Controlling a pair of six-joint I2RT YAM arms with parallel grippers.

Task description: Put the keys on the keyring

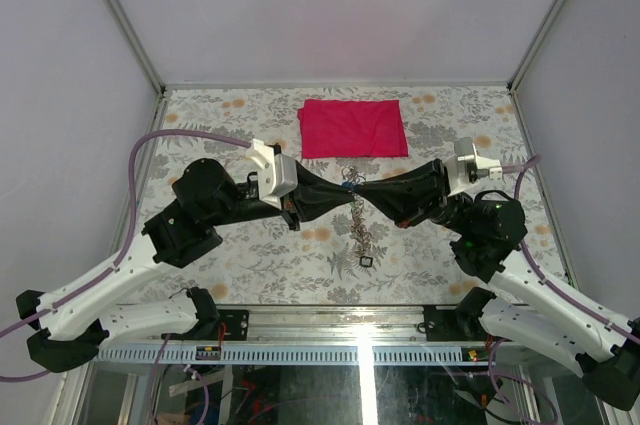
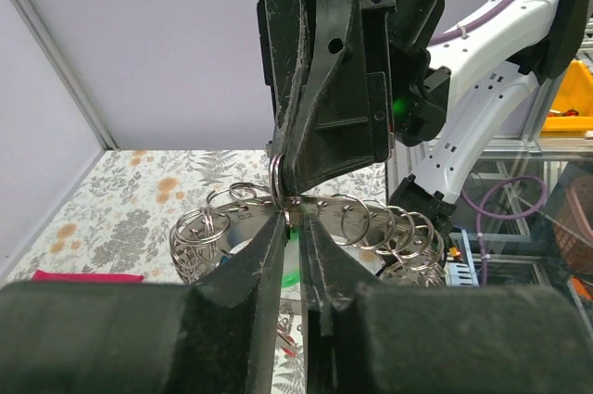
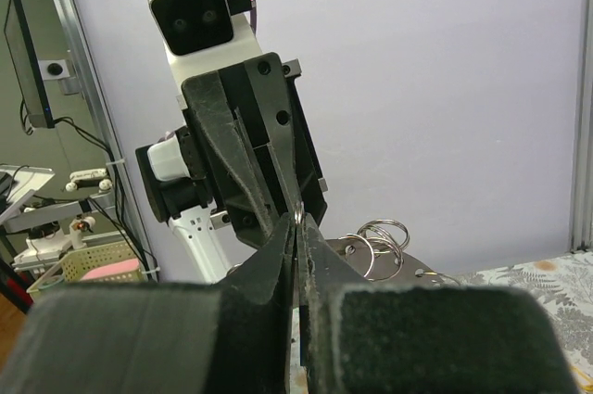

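Observation:
My left gripper [image 1: 345, 189] and right gripper [image 1: 362, 189] meet tip to tip above the middle of the table. Only the right one is shut on the keyring [image 2: 243, 227], a flat grey metal ring carrying many small split rings [image 2: 202, 232], and holds it in the air. In the left wrist view my left gripper [image 2: 290, 215] is slightly open at its rim, and the right gripper pinches a small split ring [image 2: 276, 177] on it. The right wrist view shows the right gripper [image 3: 298, 220] and the keyring [image 3: 371, 262] behind it. A string of rings and keys [image 1: 361, 235] hangs down. A green tag [image 2: 295, 269] and a red tag [image 2: 289, 343] show below.
A red folded cloth [image 1: 353, 128] lies flat at the back middle of the floral table [image 1: 240, 245], just behind the grippers. Grey walls with metal posts close the left, right and back sides.

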